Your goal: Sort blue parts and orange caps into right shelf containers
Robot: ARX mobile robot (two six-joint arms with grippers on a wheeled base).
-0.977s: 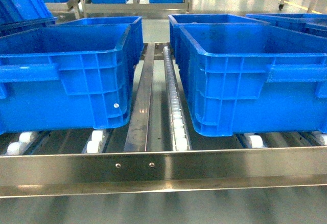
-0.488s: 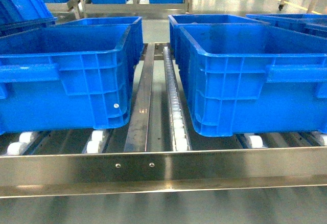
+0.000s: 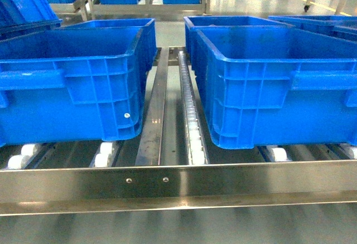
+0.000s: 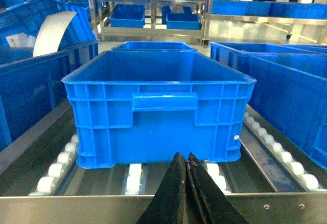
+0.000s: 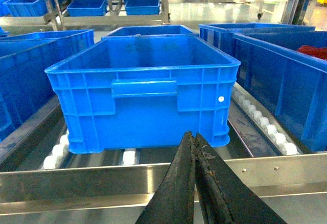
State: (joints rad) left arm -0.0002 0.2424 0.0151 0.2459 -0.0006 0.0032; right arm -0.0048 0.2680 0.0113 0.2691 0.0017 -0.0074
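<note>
Nothing changes against head pictures from second ago: same crates, same shelf [image 3: 178,185], no arm enters head view.

Left gripper [image 4: 186,169] closed, fingers pressed together, empty, near front rail, facing left crate [image 4: 158,109]. Right gripper [image 5: 193,150] also closed and empty, facing right shelf container [image 5: 143,91], whose visible inside looks bare.

Blue parts, orange caps: not in view anywhere. Red-orange mass in far-right crate [image 5: 312,51], too unclear to name.

Judgement: sorting not yet begun here; robot only waits before shelf.
</note>
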